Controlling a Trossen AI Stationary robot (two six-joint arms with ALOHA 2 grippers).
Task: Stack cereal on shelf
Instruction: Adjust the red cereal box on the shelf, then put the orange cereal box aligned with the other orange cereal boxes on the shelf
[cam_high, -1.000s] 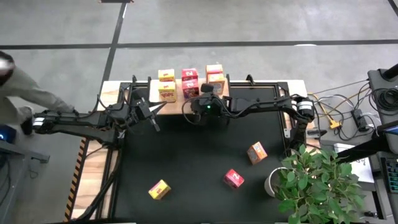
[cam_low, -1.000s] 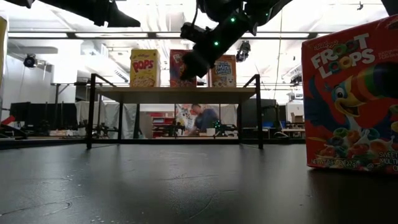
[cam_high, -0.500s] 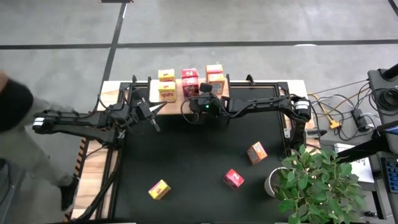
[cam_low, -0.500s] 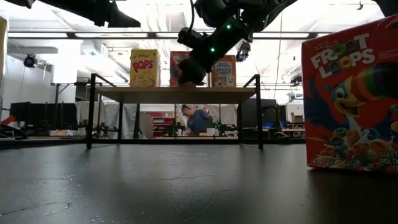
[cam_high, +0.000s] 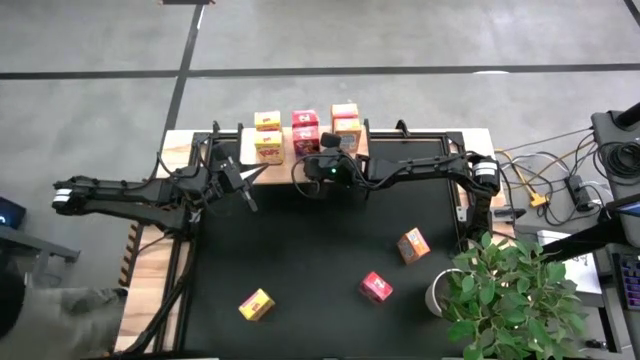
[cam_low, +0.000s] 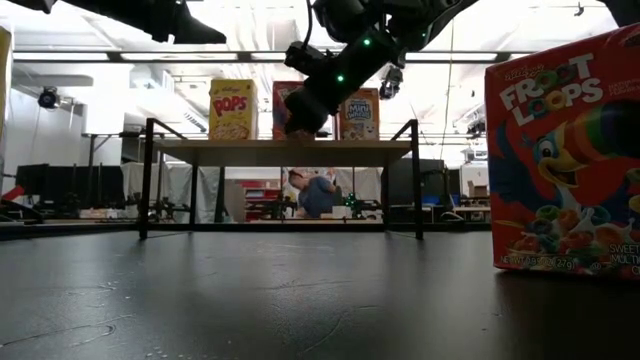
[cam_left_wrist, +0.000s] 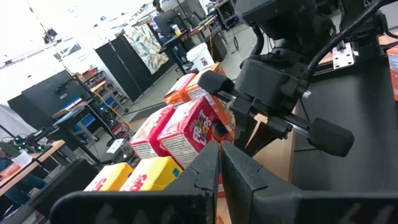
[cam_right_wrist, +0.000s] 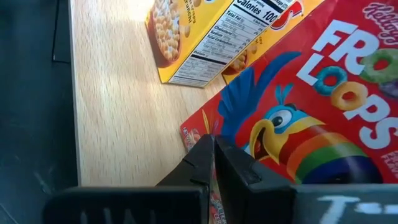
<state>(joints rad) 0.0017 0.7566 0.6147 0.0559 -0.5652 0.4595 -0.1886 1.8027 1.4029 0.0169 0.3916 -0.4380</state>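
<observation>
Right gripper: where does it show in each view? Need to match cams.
High: right gripper upper centre, just in front of the pink-red boxes.
Low: top centre, above the shelf, hiding the middle box.
Left wrist: upper middle, by those boxes.
Right wrist: bottom centre, at one of them.
Shared landmark: the pink-red boxes.

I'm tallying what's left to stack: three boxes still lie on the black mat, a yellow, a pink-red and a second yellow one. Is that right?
Not quite. Three boxes do lie on the black mat, but the high view shows one of each colour: the yellow box, the pink-red box and an orange box, not a second yellow one.
</observation>
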